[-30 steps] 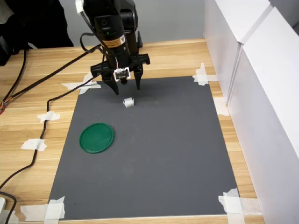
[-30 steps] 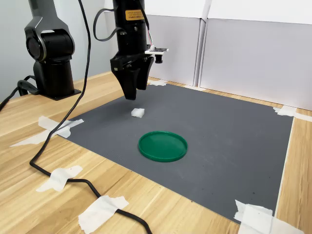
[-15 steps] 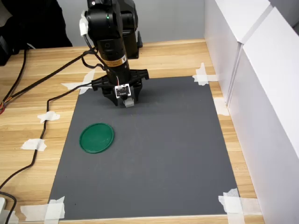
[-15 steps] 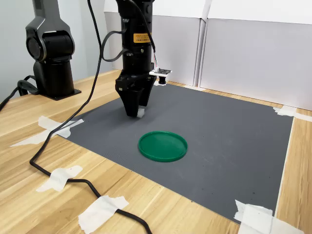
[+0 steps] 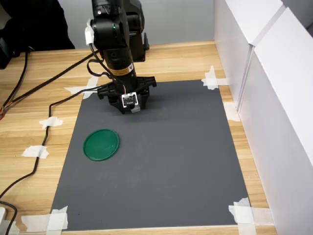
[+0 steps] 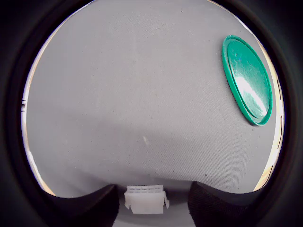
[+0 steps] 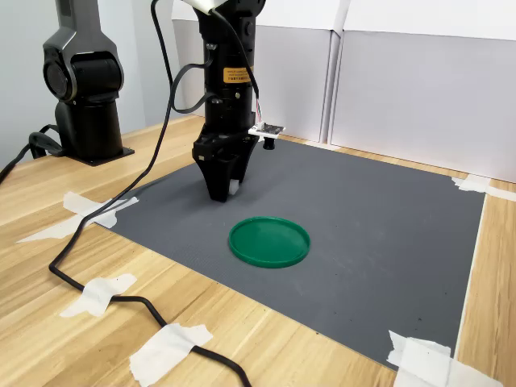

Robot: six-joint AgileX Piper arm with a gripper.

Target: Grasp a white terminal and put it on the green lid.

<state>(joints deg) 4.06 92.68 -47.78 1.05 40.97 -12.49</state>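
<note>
One white terminal is seen on the mat near the desk's far edge, bracketed between the part-open hand fingers with gaps visible, not yet clamped; green lid is set apart, toward the near edge.

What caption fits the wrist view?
White terminal sits between the hand's fingers on the grey mat; green lid lies apart.
</note>
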